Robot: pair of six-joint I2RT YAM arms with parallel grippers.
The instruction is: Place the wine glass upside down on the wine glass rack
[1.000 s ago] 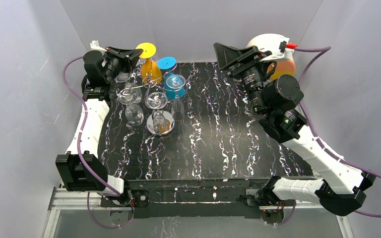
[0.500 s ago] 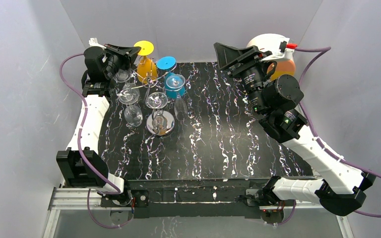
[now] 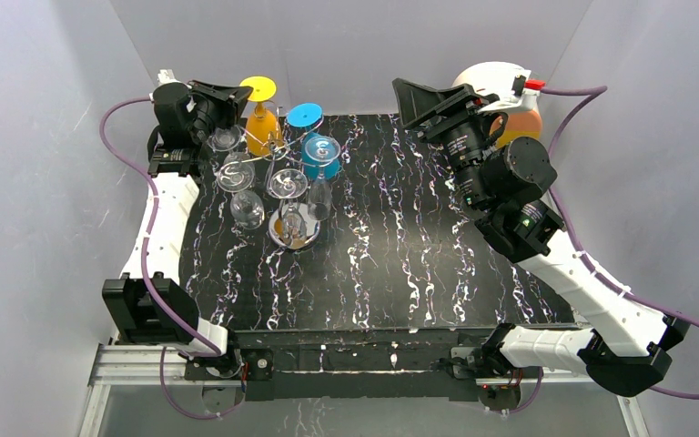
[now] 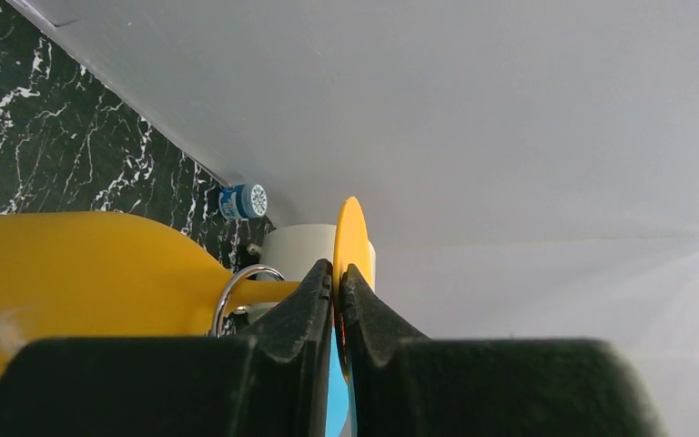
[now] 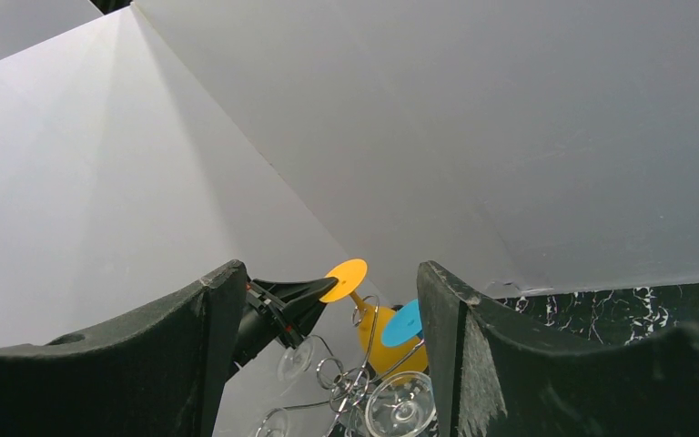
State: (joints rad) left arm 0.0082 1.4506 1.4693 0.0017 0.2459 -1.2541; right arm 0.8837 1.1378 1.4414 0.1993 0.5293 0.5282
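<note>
1. Top view: The left tool (image 3: 241, 95) is at the far-left corner of the counter (image 3: 400, 264). It is clamped on the foot of the yellow wine glass (image 3: 261, 130). The glass is inverted, bowl down, on the far side of the wine glass rack (image 3: 294, 229). A blue glass (image 3: 315, 153) and several clear glasses (image 3: 237, 173) hang inverted on the rack's wire arms. The right tool (image 3: 411, 98) is raised at the far right, well apart from the rack.
2. Left wrist view: Both fingers (image 4: 300, 319) pinch the edge of the yellow foot disc. The stem runs left to the bowl. A chrome wire loop (image 4: 237, 287) of the rack curves over the stem. Whether the glass's weight rests on the loop cannot be told.
3. Right wrist view: The right tool's fingers (image 5: 191, 364) stand wide apart with nothing held. The rack and the yellow glass show in the distance between them.
</note>
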